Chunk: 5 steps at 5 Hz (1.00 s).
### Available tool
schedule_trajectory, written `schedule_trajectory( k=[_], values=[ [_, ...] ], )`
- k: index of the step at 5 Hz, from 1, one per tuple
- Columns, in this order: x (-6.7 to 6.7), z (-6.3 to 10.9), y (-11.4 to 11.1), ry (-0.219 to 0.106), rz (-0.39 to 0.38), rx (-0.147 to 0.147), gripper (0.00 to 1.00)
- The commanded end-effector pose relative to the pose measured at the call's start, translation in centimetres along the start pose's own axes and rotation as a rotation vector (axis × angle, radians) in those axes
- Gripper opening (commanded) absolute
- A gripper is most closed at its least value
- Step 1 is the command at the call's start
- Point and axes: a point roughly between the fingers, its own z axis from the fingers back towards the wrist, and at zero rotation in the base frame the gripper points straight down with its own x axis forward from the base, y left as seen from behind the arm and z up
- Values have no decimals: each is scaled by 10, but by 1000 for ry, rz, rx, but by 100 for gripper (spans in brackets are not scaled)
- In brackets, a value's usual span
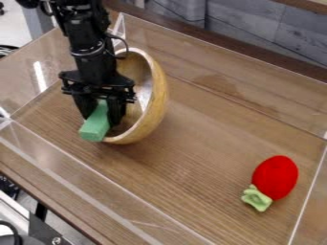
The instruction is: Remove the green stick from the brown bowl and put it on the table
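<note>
Black claw (99,105) pointing straight down, clamped on the green stick (96,123), whose lower end is at the table (192,182). Just behind it the brown bowl (149,96) is tipped on its side. A red strawberry toy (272,179) lies well apart.

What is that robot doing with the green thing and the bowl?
The robot's gripper is shut on the green stick and points straight down, holding it low, near the table, just outside the brown bowl. The bowl is tipped up on its side behind the gripper, not sitting flat. From this view I cannot tell whether the stick touches the table yet. A red strawberry toy lies far off, untouched.
</note>
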Motion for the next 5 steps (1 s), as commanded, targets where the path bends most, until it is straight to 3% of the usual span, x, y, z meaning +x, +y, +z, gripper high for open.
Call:
schedule_trajectory(
  k=[1, 2, 3, 4, 5],
  values=[
    [0, 4, -10, -8, 50, -2, 0],
    [-6, 0, -29, -15, -20, -3, 0],
    [-14, -15, -52, -6, -94, 3, 0],
    [-16, -18, -77, 3, -114, 12, 0],
    [-17, -24, -81, 20, -109, 30, 0]
  ],
)
